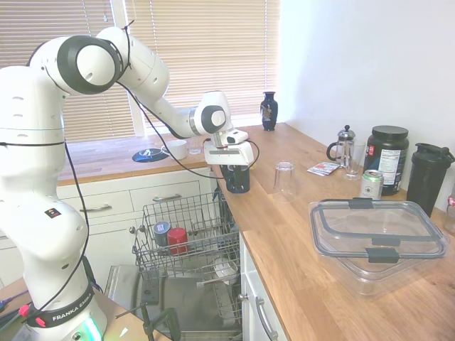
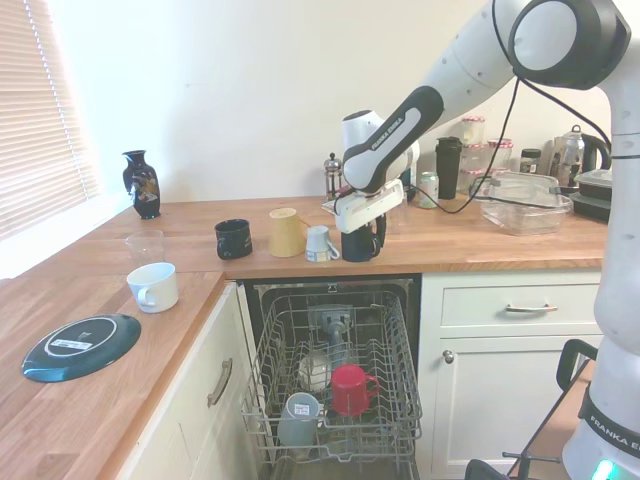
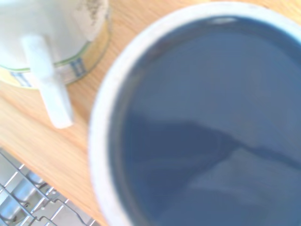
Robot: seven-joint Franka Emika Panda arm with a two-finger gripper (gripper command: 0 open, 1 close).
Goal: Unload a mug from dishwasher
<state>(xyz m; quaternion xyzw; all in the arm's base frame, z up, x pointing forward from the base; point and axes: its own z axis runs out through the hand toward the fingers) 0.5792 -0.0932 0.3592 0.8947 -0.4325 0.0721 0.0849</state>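
Observation:
The dark navy mug [image 1: 238, 182] [image 2: 360, 244] stands upright on the wooden counter [image 2: 470, 245], at its front edge just above the dishwasher opening. My gripper [image 1: 237, 172] [image 2: 362, 226] reaches down onto its rim and looks shut on it. In the wrist view the mug [image 3: 202, 122] fills most of the picture, with a pale rim and a dark inside. Below the counter, the dishwasher's wire rack [image 1: 186, 226] [image 2: 338, 345] is pulled out.
A red mug [image 2: 351, 388] and a grey-blue cup [image 2: 300, 416] sit in the rack. A small white mug [image 2: 320, 243] lies right beside the navy one, then a tan mug [image 2: 285, 231] and a black mug [image 2: 233, 238]. A glass [image 1: 284, 180] and plastic container [image 1: 377, 238] stand further along.

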